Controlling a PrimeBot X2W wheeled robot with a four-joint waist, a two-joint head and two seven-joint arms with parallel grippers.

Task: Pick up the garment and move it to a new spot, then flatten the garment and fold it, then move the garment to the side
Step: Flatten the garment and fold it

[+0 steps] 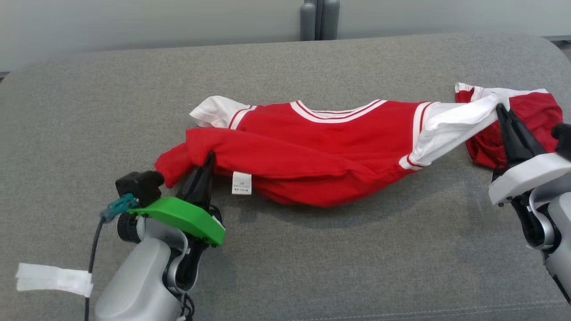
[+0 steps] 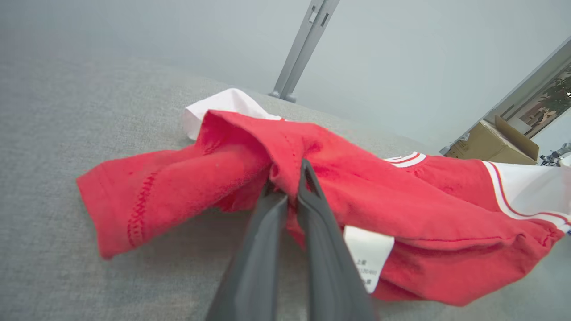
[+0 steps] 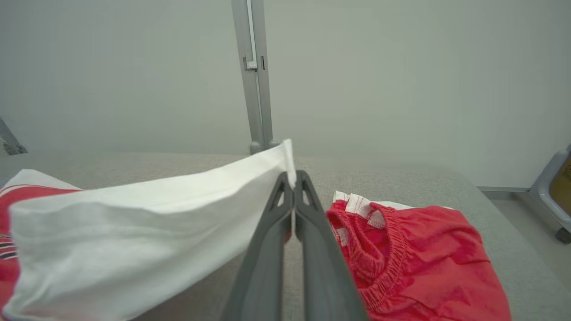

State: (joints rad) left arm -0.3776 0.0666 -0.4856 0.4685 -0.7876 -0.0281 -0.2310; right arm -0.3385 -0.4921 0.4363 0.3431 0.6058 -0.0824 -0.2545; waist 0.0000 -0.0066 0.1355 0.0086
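Observation:
A red garment (image 1: 312,142) with white sleeves and striped trim lies stretched across the grey cushioned surface (image 1: 312,267), a white label hanging from its front hem. My left gripper (image 1: 208,156) is shut on the bunched red hem at the garment's left end, and the left wrist view shows the garment (image 2: 401,200) pinched at my left gripper (image 2: 287,178). My right gripper (image 1: 502,109) is shut on the white sleeve at the right end, pulling it taut. In the right wrist view the sleeve (image 3: 134,223) runs left from my right gripper (image 3: 292,176).
Red shorts (image 1: 535,116) with an elastic waist lie crumpled just behind my right gripper, also as the shorts (image 3: 415,254). A strip of white tape (image 1: 53,278) sticks to the surface at front left. A grey post (image 1: 319,20) stands behind the far edge.

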